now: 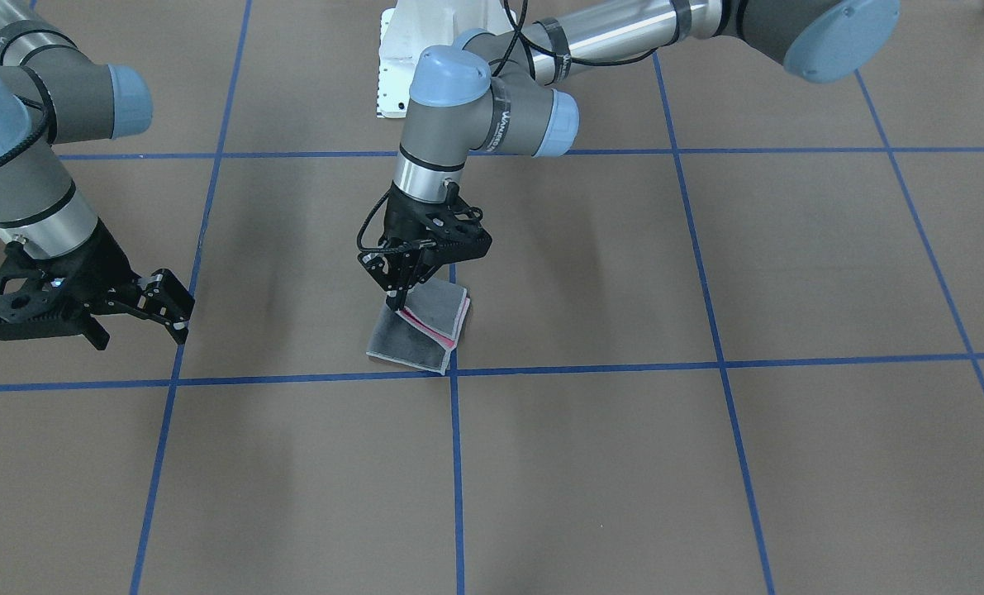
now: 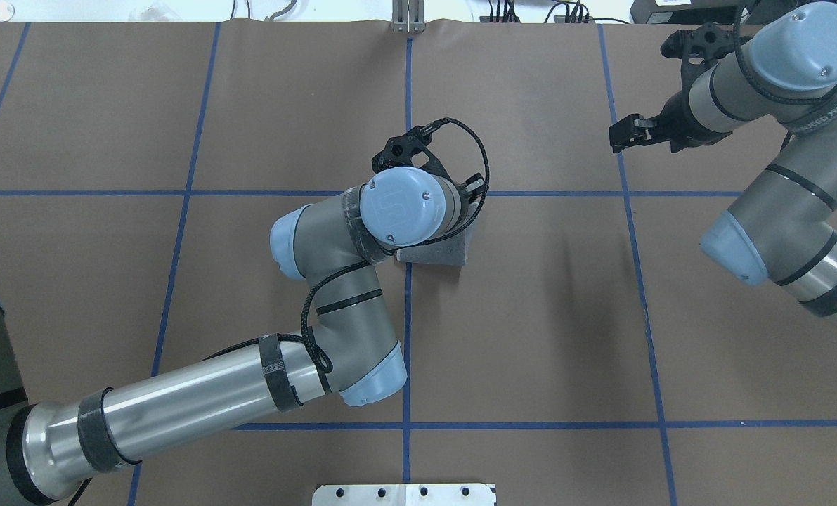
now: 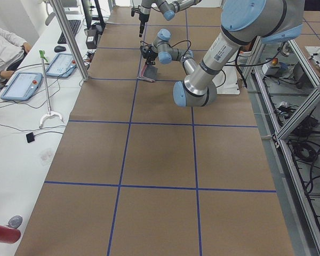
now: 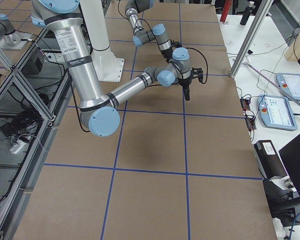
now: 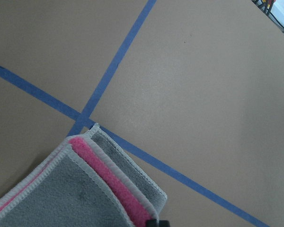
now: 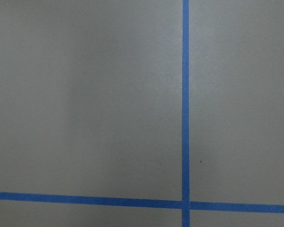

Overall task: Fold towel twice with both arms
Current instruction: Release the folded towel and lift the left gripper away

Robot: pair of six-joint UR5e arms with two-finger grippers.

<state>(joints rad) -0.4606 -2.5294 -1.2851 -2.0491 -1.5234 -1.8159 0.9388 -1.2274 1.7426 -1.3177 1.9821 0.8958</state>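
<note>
- The brown surface (image 1: 706,463), gridded with blue tape (image 1: 457,463), carries the towel (image 1: 419,340) near its middle, at a tape crossing.
- The towel lies stacked in layers, grey outside with pink peeking between, so both folds look done or nearly so.
- The left pincer (image 1: 398,301) looks clamped on the towel's upper layers; what is left is to let go.
- The right pincer (image 1: 139,329) hangs with fingers apart, well away.

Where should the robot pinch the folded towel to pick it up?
Probably at the corner where the towel shows its stitched edges and pink layer fanned apart; elsewhere it lies flat on the table, offering nothing to pinch. Come steeply from above, as the left gripper does now, fingers closed on that corner.
</note>
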